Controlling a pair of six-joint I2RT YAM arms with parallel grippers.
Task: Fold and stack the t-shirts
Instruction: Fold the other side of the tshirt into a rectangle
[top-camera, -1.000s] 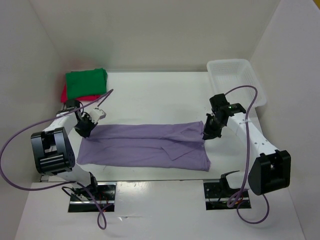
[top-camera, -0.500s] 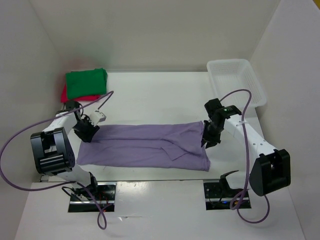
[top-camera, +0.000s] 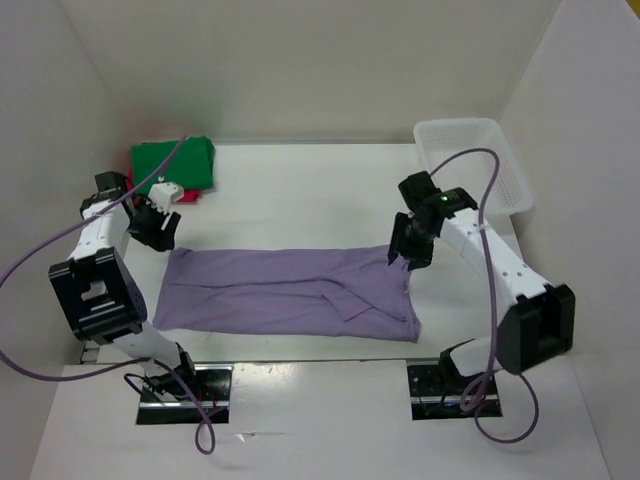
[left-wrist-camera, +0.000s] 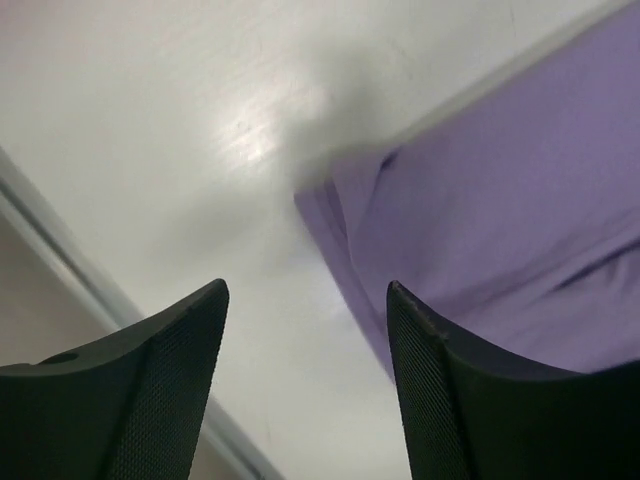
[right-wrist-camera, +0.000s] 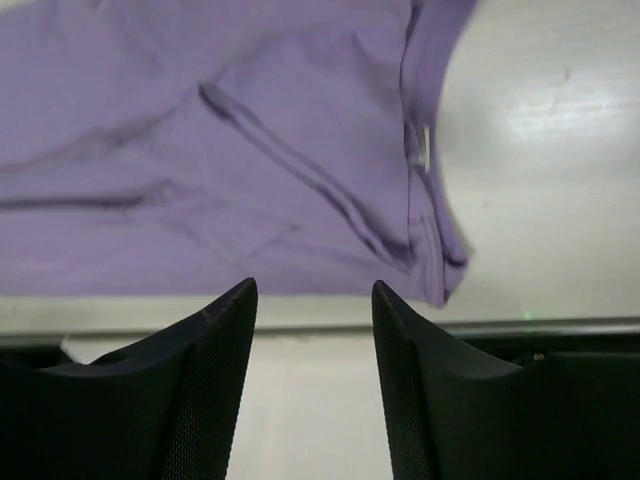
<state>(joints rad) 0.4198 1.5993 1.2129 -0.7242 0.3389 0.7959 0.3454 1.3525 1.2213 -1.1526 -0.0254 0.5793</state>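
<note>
Lying flat across the near desk (top-camera: 300, 195): lavender t-shirt (top-camera: 290, 295) | left claw (top-camera: 155, 222) fingers apart, empty, by its far left corner | right claw (top-camera: 405, 252) fingers apart, empty, over its far right corner | far left: green t-shirt (top-camera: 175, 163) folded atop red t-shirt (top-camera: 129, 186)

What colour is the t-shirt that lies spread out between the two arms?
Pale lavender purple; the t-shirt shows best in the top external view.

White basket (top-camera: 468, 145), far right corner
</note>
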